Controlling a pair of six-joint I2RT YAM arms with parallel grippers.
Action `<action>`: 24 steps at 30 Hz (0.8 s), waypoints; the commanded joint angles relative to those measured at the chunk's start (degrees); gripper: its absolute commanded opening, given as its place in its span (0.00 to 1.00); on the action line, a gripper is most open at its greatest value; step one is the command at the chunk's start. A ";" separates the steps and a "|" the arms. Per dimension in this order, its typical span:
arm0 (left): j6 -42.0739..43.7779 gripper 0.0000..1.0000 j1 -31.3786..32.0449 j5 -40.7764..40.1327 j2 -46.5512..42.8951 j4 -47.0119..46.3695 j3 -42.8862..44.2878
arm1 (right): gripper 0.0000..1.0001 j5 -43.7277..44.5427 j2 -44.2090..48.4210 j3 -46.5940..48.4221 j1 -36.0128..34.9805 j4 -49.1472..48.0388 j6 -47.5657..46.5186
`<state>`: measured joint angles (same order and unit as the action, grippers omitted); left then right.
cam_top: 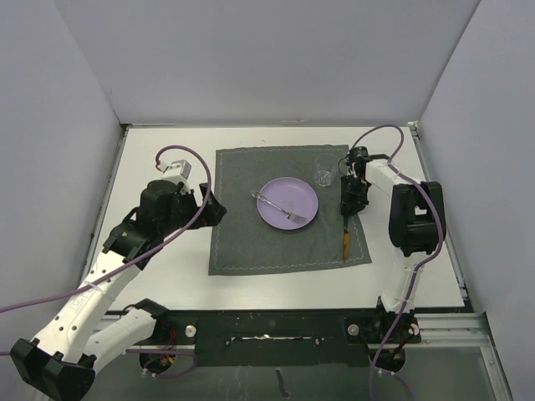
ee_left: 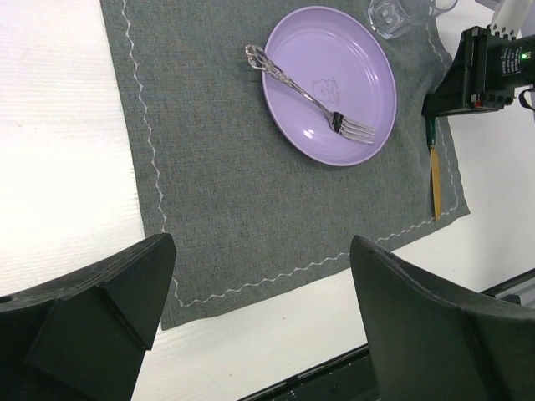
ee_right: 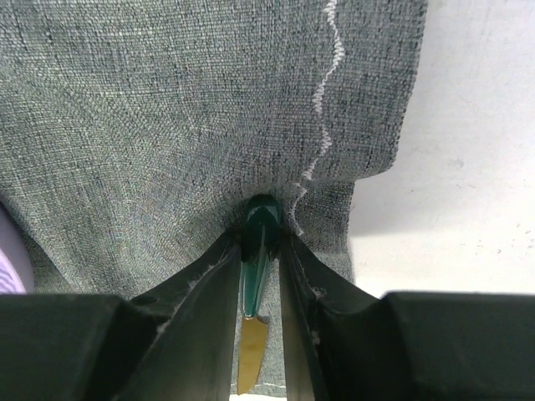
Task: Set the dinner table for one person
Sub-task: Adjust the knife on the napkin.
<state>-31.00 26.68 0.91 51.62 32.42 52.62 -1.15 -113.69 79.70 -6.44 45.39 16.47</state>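
On my top view the desk (cam_top: 276, 291) is the big white surface under everything, showing on all sides of the dark grey placemat (cam_top: 251, 242) that lies at its middle.

There are two containers, both on the placemat. A purple plate (cam_top: 294, 191) sits at about the placemat's centre and carries a silver fork (cam_top: 278, 205). The fork lies slantwise across the plate, tines on the plate's near-right part and handle end reaching past its far-left rim. A clear glass (cam_top: 323, 176) stands upright by the placemat's far right corner, just beside the plate's rim. I cannot tell from here whether anything is in it.

A knife (cam_top: 345, 238) with a green handle and yellowish blade lies flat along the placemat's right edge, just inside the stitching, blade toward the near edge.

My count is one placemat, one plate, one fork, one glass and one knife.

The right arm (cam_top: 401, 213) reaches over the placemat's right edge. Its jaws stand narrowly apart with the knife's handle between them, and I cannot tell whether they press it. The left arm (cam_top: 159, 217) sits off the placemat's left edge, its jaws spread wide and holding nothing.
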 commanded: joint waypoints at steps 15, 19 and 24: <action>0.09 0.86 -0.75 1.07 -0.71 -1.26 0.16 | 0.00 3.47 5.47 2.65 0.02 2.01 0.52; -0.14 0.85 -0.75 1.37 -1.50 -0.83 0.46 | 0.00 4.17 8.73 3.33 -0.19 3.64 0.50; -0.42 0.85 -0.75 1.84 -1.95 -0.31 0.79 | 0.00 5.17 12.72 4.43 -0.92 5.59 0.64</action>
<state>-31.00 26.15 1.78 51.44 32.84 52.62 2.04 -106.72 80.93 -6.68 49.43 16.91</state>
